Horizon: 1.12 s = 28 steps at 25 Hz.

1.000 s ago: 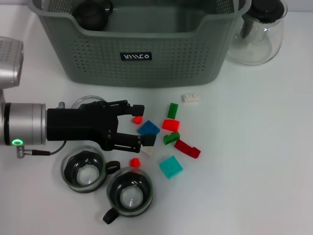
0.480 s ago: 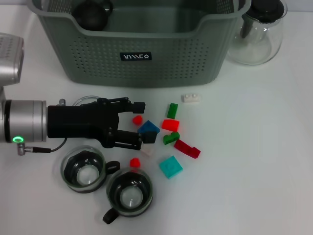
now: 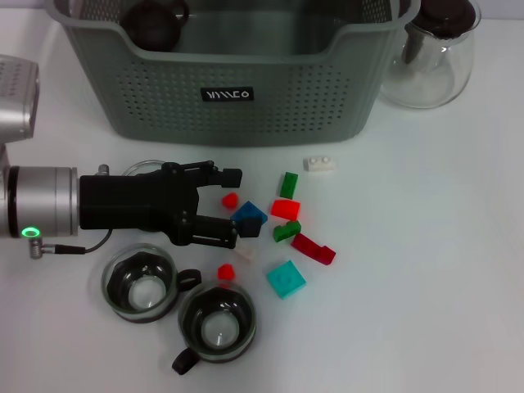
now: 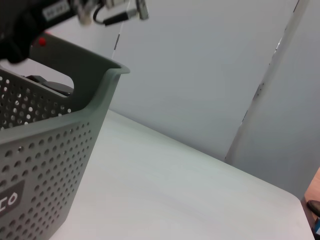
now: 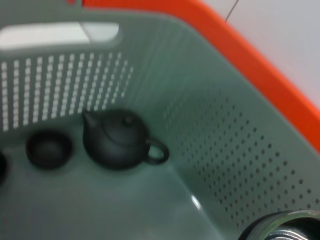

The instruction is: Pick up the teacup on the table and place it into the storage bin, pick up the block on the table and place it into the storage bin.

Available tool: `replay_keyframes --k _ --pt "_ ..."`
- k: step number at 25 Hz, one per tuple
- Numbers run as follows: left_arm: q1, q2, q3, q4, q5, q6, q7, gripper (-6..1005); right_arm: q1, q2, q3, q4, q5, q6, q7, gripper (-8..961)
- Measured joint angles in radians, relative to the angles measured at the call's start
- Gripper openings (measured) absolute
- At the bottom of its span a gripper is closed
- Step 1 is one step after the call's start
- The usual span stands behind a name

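The left gripper (image 3: pixel 233 208) reaches in low over the white table (image 3: pixel 426 270) from the robot's left, its two black fingers spread apart and holding nothing. A small red block (image 3: pixel 230 199) lies between the fingers, and a blue block (image 3: pixel 249 214) sits just at their tips. Beyond them is the rest of the scatter: a red block (image 3: pixel 286 208), two green ones (image 3: pixel 288 184) (image 3: pixel 286 230), a dark red piece (image 3: pixel 313 248), a teal square (image 3: pixel 286 278), a white brick (image 3: pixel 320 164) and another small red block (image 3: pixel 225 271). Two glass teacups (image 3: pixel 140 284) (image 3: pixel 217 322) stand side by side on the table just nearer the robot than the gripper, apart from it; a third glass rim (image 3: pixel 146 167) shows partly behind the arm. The bin (image 3: pixel 237 90) stands at the far side of the table, well apart from the gripper, with a dark teapot (image 3: pixel 155 20) in its left corner; the right wrist view looks down into it at that teapot (image 5: pixel 117 139) and a small dark cup (image 5: pixel 48 148). A glass teapot (image 3: pixel 432 51) stands just right of the bin. The right gripper is seen above the bin in the left wrist view.
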Motion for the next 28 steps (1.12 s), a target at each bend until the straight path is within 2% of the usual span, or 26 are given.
replay_keyframes --k 12,24,28 --pt "0.000 -0.002 0.000 0.000 0.000 0.000 0.000 934 -0.007 0.004 -0.057 0.064 -0.011 0.045 -0.003 58" --pt "0.005 -0.005 0.000 0.000 0.001 0.000 0.000 934 -0.019 0.005 -0.112 0.058 -0.011 0.037 0.012 58" --pt "0.008 -0.005 0.000 0.000 0.000 0.000 0.000 934 -0.019 0.005 -0.113 0.051 -0.011 0.033 0.018 108"
